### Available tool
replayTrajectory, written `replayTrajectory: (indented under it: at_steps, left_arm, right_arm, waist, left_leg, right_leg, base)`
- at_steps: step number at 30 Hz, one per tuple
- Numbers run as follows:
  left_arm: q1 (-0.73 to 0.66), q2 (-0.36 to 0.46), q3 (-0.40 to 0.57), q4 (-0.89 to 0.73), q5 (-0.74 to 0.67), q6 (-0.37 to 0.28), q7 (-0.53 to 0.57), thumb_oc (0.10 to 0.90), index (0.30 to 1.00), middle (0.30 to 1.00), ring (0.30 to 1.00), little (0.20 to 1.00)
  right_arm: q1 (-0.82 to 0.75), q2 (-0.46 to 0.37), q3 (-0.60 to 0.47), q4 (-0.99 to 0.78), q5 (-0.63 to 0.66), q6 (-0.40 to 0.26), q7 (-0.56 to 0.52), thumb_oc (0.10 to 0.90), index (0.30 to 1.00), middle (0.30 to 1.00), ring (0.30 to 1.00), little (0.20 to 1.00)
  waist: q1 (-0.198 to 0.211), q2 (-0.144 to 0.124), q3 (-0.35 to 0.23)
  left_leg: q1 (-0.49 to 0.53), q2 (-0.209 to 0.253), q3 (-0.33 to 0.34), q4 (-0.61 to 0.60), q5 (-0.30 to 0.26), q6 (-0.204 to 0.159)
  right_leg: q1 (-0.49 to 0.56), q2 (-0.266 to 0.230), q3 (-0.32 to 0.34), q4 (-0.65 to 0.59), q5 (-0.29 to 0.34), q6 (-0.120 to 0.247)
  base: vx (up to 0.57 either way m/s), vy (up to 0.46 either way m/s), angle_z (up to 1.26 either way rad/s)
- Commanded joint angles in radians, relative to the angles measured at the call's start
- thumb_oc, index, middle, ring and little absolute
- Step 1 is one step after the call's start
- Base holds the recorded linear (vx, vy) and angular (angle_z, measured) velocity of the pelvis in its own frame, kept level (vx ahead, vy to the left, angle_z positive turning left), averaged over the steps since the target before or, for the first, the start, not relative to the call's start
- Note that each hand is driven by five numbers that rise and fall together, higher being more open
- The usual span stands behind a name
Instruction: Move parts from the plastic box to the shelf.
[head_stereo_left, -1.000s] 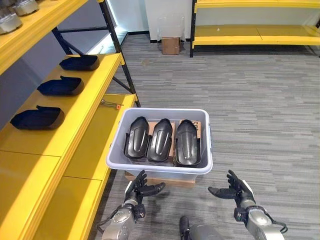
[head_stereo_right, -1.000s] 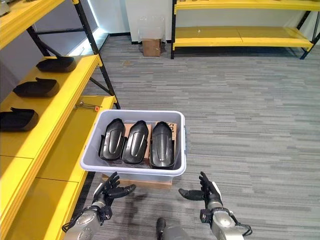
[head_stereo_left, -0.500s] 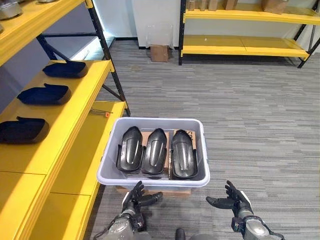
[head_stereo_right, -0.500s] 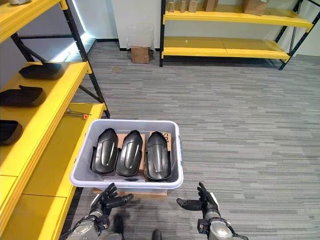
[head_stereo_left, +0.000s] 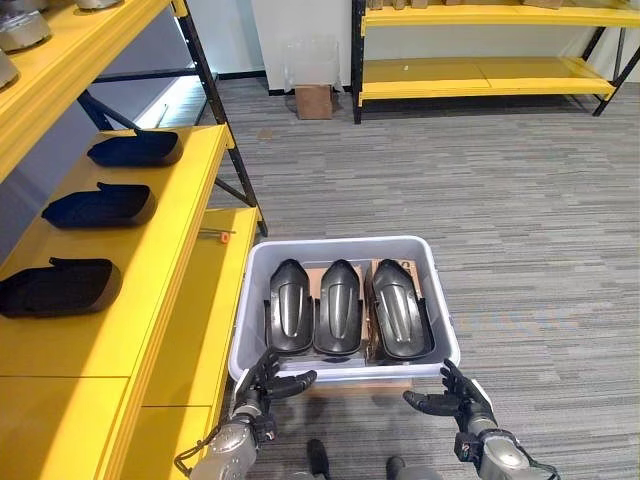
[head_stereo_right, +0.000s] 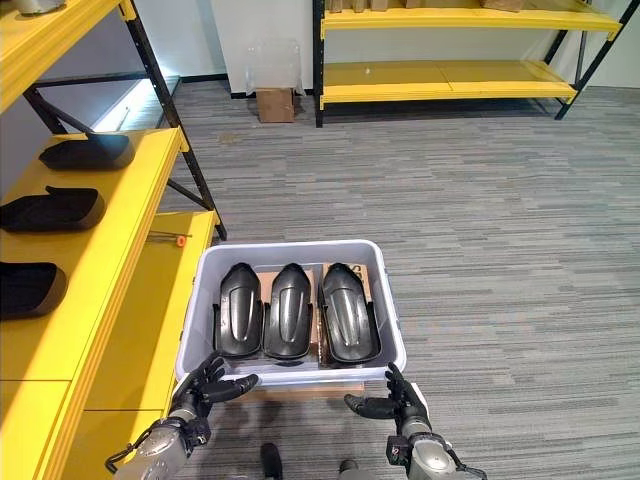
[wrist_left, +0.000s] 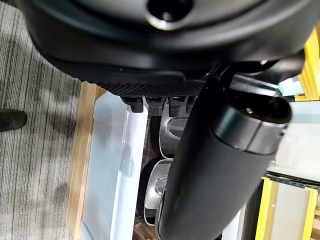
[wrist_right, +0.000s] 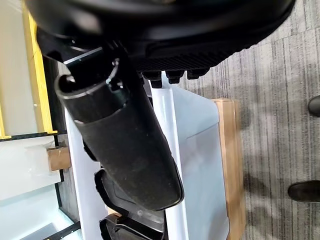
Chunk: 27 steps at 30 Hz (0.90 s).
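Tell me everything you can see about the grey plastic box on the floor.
The plastic box is a light grey, rectangular, open-topped bin with a rolled rim. It sits level on a flat wooden board on the carpet, beside the yellow shelf. Three black parts lie in it side by side. Both open hands, left hand and right hand, hover just before its near wall.

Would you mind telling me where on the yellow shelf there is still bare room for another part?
The middle yellow shelf is bare nearer the robot than the nearest black part; farther back, three parts sit in a row with narrow gaps. The lower shelf beside the grey plastic box is bare up to a small orange-tipped tool.
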Motion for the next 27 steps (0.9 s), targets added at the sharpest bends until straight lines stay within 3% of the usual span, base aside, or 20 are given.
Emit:
replayTrajectory:
  at_steps: [1,4,5,8,10,11,12,13,14,15,16,21,27]
  left_arm:
    - [-0.038,0.03,0.013,-0.107,0.013,-0.068,-0.012,0.9,1.0,1.0,1.0,1.0]
    - [-0.047,0.042,0.007,-0.118,0.019,-0.071,-0.016,0.9,1.0,1.0,1.0,1.0]
    - [-0.05,0.046,0.006,-0.12,0.02,-0.071,-0.017,0.9,1.0,1.0,1.0,1.0]
    - [-0.048,0.047,0.014,-0.123,0.024,-0.072,-0.018,0.9,1.0,1.0,1.0,1.0]
    - [-0.037,0.051,0.036,-0.122,0.015,-0.082,-0.014,0.9,1.0,1.0,1.0,1.0]
    - [-0.038,0.051,0.038,-0.123,0.014,-0.083,-0.014,0.9,1.0,1.0,1.0,1.0]
    - [-0.025,0.047,0.053,-0.121,0.01,-0.084,-0.01,0.9,1.0,1.0,1.0,1.0]
    - [-0.025,0.047,0.053,-0.121,0.01,-0.084,-0.01,0.9,1.0,1.0,1.0,1.0]
    - [-0.022,0.037,0.049,-0.099,0.016,-0.086,-0.02,0.9,1.0,1.0,1.0,1.0]
    - [-0.022,0.037,0.048,-0.099,0.016,-0.086,-0.02,0.9,1.0,1.0,1.0,1.0]
    - [-0.011,0.028,0.049,-0.1,0.023,-0.085,-0.031,0.9,1.0,1.0,1.0,1.0]
    - [0.002,0.022,0.054,-0.114,0.038,-0.084,-0.059,0.9,1.0,1.0,1.0,1.0]
    - [0.02,0.011,0.071,-0.137,0.036,-0.094,-0.07,0.9,1.0,1.0,1.0,1.0]
  right_arm:
    - [-0.031,-0.02,-0.027,-0.115,-0.021,-0.07,0.007,0.9,1.0,1.0,1.0,1.0]
    - [-0.045,-0.021,-0.021,-0.134,-0.014,-0.08,0.009,0.9,1.0,1.0,1.0,1.0]
    - [-0.05,-0.025,-0.02,-0.148,-0.015,-0.082,0.01,0.9,1.0,1.0,1.0,1.0]
    - [-0.052,-0.024,-0.017,-0.172,-0.015,-0.091,0.008,0.9,1.0,1.0,1.0,1.0]
    - [-0.07,-0.025,-0.009,-0.181,-0.022,-0.097,0.011,0.9,1.0,1.0,1.0,1.0]
    - [-0.071,-0.024,-0.008,-0.181,-0.022,-0.097,0.011,0.9,1.0,1.0,1.0,1.0]
    - [-0.074,-0.038,-0.009,-0.221,-0.046,-0.099,0.015,0.9,1.0,1.0,1.0,1.0]
    - [-0.073,-0.038,-0.009,-0.222,-0.046,-0.099,0.015,0.9,1.0,1.0,1.0,1.0]
    - [-0.056,-0.043,-0.024,-0.261,-0.043,-0.104,0.026,0.9,1.0,1.0,1.0,1.0]
    - [-0.055,-0.043,-0.024,-0.262,-0.043,-0.104,0.026,0.9,1.0,1.0,1.0,1.0]
    - [-0.041,-0.058,-0.042,-0.312,-0.048,-0.111,0.034,0.9,1.0,1.0,1.0,1.0]
    - [-0.019,-0.111,-0.106,-0.419,-0.07,-0.138,0.046,0.9,1.0,1.0,1.0,1.0]
    - [-0.067,-0.189,-0.151,-0.526,-0.135,-0.17,0.046,0.9,1.0,1.0,1.0,1.0]
  waist:
    - [0.015,-0.03,-0.043]
    - [-0.007,-0.01,-0.009]
    - [-0.013,0.002,0.005]
    - [-0.015,0.017,0.022]
    - [0.01,0.009,0.02]
    - [0.006,0.009,0.027]
    - [0.018,-0.005,0.033]
    - [0.017,-0.005,0.035]
    - [0.01,-0.022,0.025]
    - [0.009,-0.022,0.025]
    - [0.011,-0.032,0.008]
    - [0.007,-0.03,-0.007]
    - [0.016,-0.02,-0.002]
  left_leg:
    - [-0.024,0.05,0.012,0.081,-0.098,-0.047]
    - [-0.009,0.032,-0.001,0.052,-0.091,-0.025]
    - [-0.006,0.037,-0.004,0.043,-0.085,-0.023]
    - [0.018,0.036,0.002,0.025,-0.088,-0.02]
    - [0.05,0.054,0.026,0.021,-0.12,-0.051]
    - [0.046,0.057,0.029,0.027,-0.111,-0.047]
    - [0.045,0.08,0.038,0.05,-0.114,-0.06]
    - [0.048,0.079,0.038,0.051,-0.115,-0.06]
    - [0.056,0.089,0.034,0.045,-0.106,-0.078]
    - [0.057,0.09,0.033,0.044,-0.106,-0.078]
    - [0.062,0.102,0.039,0.029,-0.091,-0.095]
    - [0.055,0.153,0.025,0.009,-0.056,-0.133]
    - [0.056,0.174,0.029,-0.005,-0.038,-0.145]
  right_leg:
    - [0.002,-0.128,-0.046,0.056,0.145,0.112]
    - [-0.112,-0.124,-0.01,0.24,0.238,0.1]
    - [-0.153,-0.1,0.001,0.293,0.238,0.091]
    - [-0.183,-0.112,-0.038,0.3,0.209,0.078]
    - [-0.173,-0.213,-0.158,0.112,0.204,0.096]
    - [-0.164,-0.211,-0.169,0.096,0.22,0.089]
    - [-0.159,-0.259,-0.21,0.085,0.261,0.109]
    - [-0.156,-0.26,-0.211,0.087,0.259,0.11]
    - [-0.125,-0.223,-0.193,0.029,0.232,0.112]
    - [-0.122,-0.222,-0.195,0.027,0.232,0.112]
    - [-0.085,-0.217,-0.239,-0.01,0.229,0.122]
    - [-0.035,-0.169,-0.284,-0.052,0.144,0.102]
    - [-0.018,-0.149,-0.302,-0.068,0.121,0.096]
  base:
    - [0.03,0.153,-0.09]
    - [-0.04,0.158,-0.05]
    - [-0.05,0.09,-0.03]
    - [0.04,0.048,0.01]
    - [0.12,-0.12,-0.22]
    - [0.05,-0.176,-0.42]
    - [-0.02,-0.117,-0.42]
    - [0.1,-0.246,-0.25]
    - [0.07,-0.134,-0.02]
    - [0.15,-0.244,0.2]
    - [0.08,-0.11,0.25]
    - [0.08,-0.169,0.25]
    - [0.04,-0.066,0.0]
